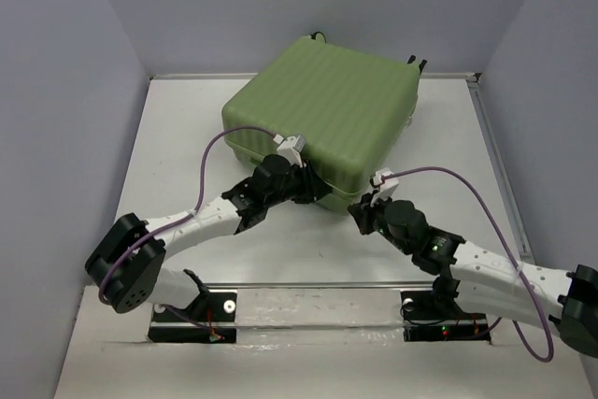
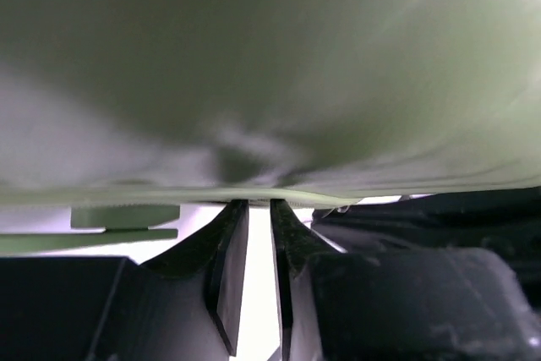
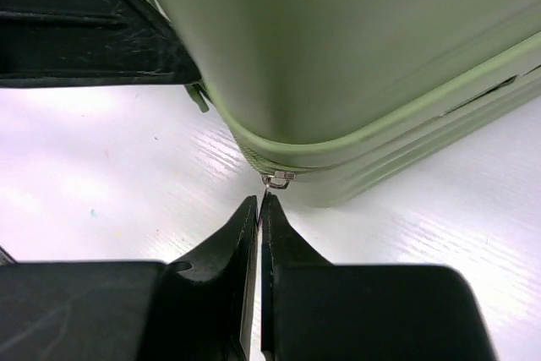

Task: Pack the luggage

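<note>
The luggage (image 1: 327,109) is a light-green ribbed hard-shell suitcase lying shut on the white table. Its shell fills the top of the left wrist view (image 2: 270,65) and the upper right of the right wrist view (image 3: 338,57). My right gripper (image 1: 363,205) is at its near corner. There the jaws (image 3: 261,200) are shut on the thin metal zipper pull hanging from the slider (image 3: 277,180). My left gripper (image 1: 301,184) is at the near-left side. Its fingertips (image 2: 259,202) touch the underside of the shell's rim, a narrow bare gap between the fingers.
The white table (image 1: 187,137) has raised edges at the back and right (image 1: 495,165). Grey walls stand on both sides. The left arm's black wrist (image 3: 84,23) sits close to the right gripper. Purple cables (image 1: 467,184) loop over both arms.
</note>
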### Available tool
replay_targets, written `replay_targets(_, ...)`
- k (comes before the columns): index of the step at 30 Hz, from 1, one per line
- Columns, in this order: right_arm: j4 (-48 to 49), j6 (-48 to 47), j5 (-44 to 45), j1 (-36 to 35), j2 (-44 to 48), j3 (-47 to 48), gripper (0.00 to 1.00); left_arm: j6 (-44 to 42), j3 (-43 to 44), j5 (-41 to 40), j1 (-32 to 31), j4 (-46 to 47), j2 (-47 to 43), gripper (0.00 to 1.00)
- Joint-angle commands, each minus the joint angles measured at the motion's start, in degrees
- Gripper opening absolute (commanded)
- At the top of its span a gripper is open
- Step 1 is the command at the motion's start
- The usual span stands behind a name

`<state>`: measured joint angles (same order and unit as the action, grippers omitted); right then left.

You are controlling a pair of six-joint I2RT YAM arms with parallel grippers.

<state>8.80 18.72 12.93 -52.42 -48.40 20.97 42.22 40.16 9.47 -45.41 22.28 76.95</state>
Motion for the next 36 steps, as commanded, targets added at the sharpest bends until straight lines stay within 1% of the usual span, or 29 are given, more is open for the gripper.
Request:
replay_targets(1, -6.3, 8.6, -5.8, -11.7, -4.0, 4.9, 0.07, 3.2, 7.3, -0.1, -0.1, 7.8, 4.7, 0.28)
replay_targets(2, -7.1, 9.2, -2.1, -15.6, -5.4, 7.2, 0.07, 3.2, 7.6, -0.2, -0.3, 7.9, 5.6, 0.28)
replay_targets(4, -7.4, 10.4, 1.1, -17.8, -8.1, 9.7, 0.07, 3.2, 8.0, -0.3, -0.7, 8.0, 6.1, 0.28)
replay_targets(5, -7.4, 11.0, 3.5, -17.8, -10.4, 10.9, 0.07, 3.3, 8.2, -0.3, -1.2, 8.0, 6.5, 0.28)
replay_targets(8, -4.9, 12.0, 8.5, -17.8, -13.4, 14.6, 0.07, 3.2, 7.8, -0.2, -1.7, 8.0, 6.5, 0.27)
replay_targets(9, -4.8, 13.2, 13.8, -17.8, -16.0, 15.8, 0.07, 3.2, 7.5, -0.2, -1.9, 8.0, 6.2, 0.27)
replay_targets(10, -4.7, 13.7, 16.5, -17.8, -17.5, 17.2, 0.07, 3.2, 7.2, -0.2, -1.8, 7.9, 5.9, 0.26)
replay_targets(11, -3.7, 13.8, 21.1, -17.8, -18.9, 19.6, 0.07, 3.1, 6.6, -0.2, -1.8, 8.0, 5.5, 0.26)
replay_targets(14, 2.9, 11.5, 26.8, -17.8, -24.4, 22.3, 0.07, 2.8, 5.5, -1.4, -1.8, 5.9, 4.2, 0.25)
replay_targets(15, 7.8, 10.8, 28.5, -17.8, -26.3, 22.4, 0.07, 1.9, 5.1, -1.8, -1.6, 4.7, 2.5, 0.25)
replay_targets(16, 9.8, 9.6, 28.9, -17.8, -27.2, 22.3, 0.07, 1.7, 4.3, -1.9, -1.4, 4.4, 1.4, 0.26)
replay_targets(17, 10.4, 9.7, 28.6, -17.8, -27.8, 22.9, 0.07, 1.3, 3.5, -2.1, -1.1, 1.7, -1.2, 0.28)
replay_targets(18, 10.5, 9.7, 28.0, -17.8, -28.3, 23.1, 0.07, 0.4, 3.5, -2.4, -0.5, -0.8, -2.9, 0.30)
replay_targets(19, 10.5, 10.2, 27.2, -17.8, -28.5, 22.9, 0.07, -1.8, 3.7, -4.5, 0.9, -3.4, -4.8, 0.35)
replay_targets(20, 10.5, 10.8, 26.5, -17.8, -27.9, 22.3, 0.07, -2.9, 3.9, -5.6, 1.7, -6.1, -7.1, 0.48)
replay_targets(21, 10.5, 11.4, 25.7, -17.8, -27.2, 21.3, 0.07, -4.1, 4.1, -6.5, 2.6, -11.0, -11.7, 0.56)
replay_targets(22, 10.4, 13.0, 25.2, -17.8, -26.2, 18.6, 0.07, -4.9, 4.4, -7.5, 3.8, -13.2, -14.0, 0.64)
replay_targets(23, 10.4, 13.9, 23.9, -17.8, -24.0, 17.0, 0.07, -6.3, 5.2, -7.7, 6.9, -17.0, -18.5, 0.77)
replay_targets(24, 9.9, 14.3, 22.7, -17.8, -23.0, 15.6, 0.07, -7.1, 5.8, -7.8, 8.8, -18.7, -20.5, 0.82)
replay_targets(25, 9.5, 15.5, 21.8, -17.8, -21.1, 13.5, 0.07, -8.5, 7.6, -7.6, 13.5, -22.0, -22.0, 0.89)
replay_targets(27, 7.3, 16.5, 19.5, -17.8, -19.6, 12.1, 0.07, -10.0, 10.1, -6.6, 18.7, -24.8, -24.3, 0.92)
replay_targets(29, 6.5, 17.0, 18.7, -17.8, -18.7, 10.9, 0.07, -11.6, 14.9, -3.8, 23.9, -26.8, -23.6, 0.97)
replay_targets(30, 5.7, 16.9, 18.6, -17.8, -18.1, 10.8, 0.07, -12.9, 16.4, -2.0, 28.7, -27.9, -21.2, 0.98)
replay_targets(32, 5.1, 16.7, 18.6, -17.8, -18.0, 11.3, 0.07, -14.1, 20.7, 1.7, 33.0, -28.5, -17.3, 0.99)
replay_targets(33, 4.7, 16.5, 18.5, -17.8, -18.4, 11.5, 0.07, -14.7, 22.1, 5.3, 36.6, -28.5, -12.8, 0.99)
replay_targets(34, 4.7, 16.5, 18.4, -17.8, -18.7, 11.8, 0.07, -15.1, 23.7, 5.3, 37.8, -28.7, -10.7, 0.99)
replay_targets(35, 4.4, 16.3, 18.4, -17.8, -18.9, 12.4, 0.07, -16.0, 26.9, 7.0, 38.8, -28.9, -8.3, 0.99)
replay_targets(36, 4.2, 16.3, 17.7, -17.8, -19.1, 12.6, 0.07, -17.7, 28.7, 7.3, 40.3, -30.4, -3.8, 0.99)
